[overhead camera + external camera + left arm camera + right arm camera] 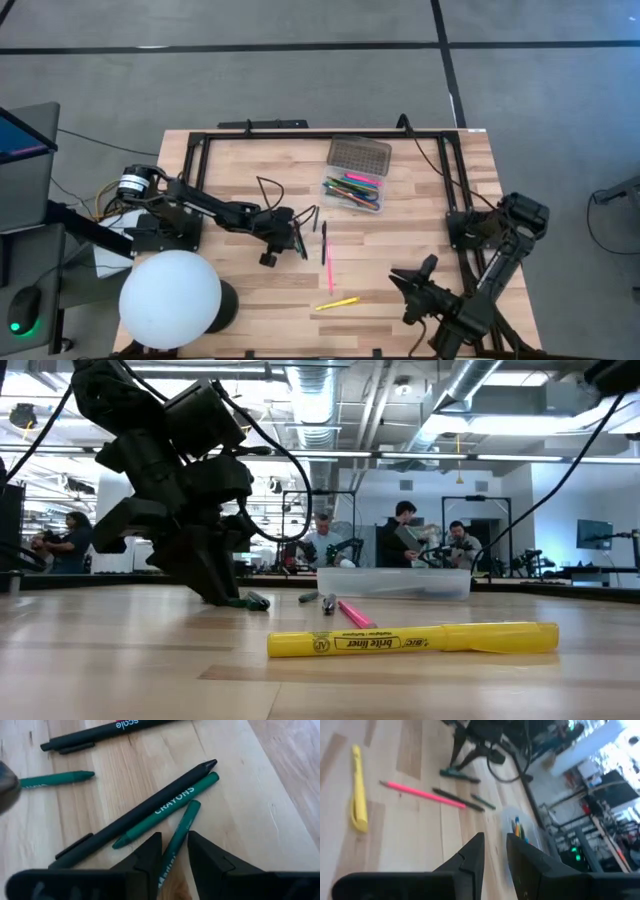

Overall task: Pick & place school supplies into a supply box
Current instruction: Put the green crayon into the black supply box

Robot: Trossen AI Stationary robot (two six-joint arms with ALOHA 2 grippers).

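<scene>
My left gripper [174, 854] is down at the table, its fingers closed around a short green crayon [179, 836]. Just beside it lie a longer green crayon [167, 811] and a black pen [135, 815]. Farther off, the open supply box [353, 190] holds pens, lid [359, 155] behind it. My right gripper [408, 282] waits slightly parted, near the yellow highlighter [337, 302].

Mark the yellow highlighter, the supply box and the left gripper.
yellow highlighter [412, 640]: low view, mid-barrel.
supply box [353, 190]: high view, the open tray.
left gripper [174, 851]: left wrist view, between the fingertips, astride a green crayon.
</scene>
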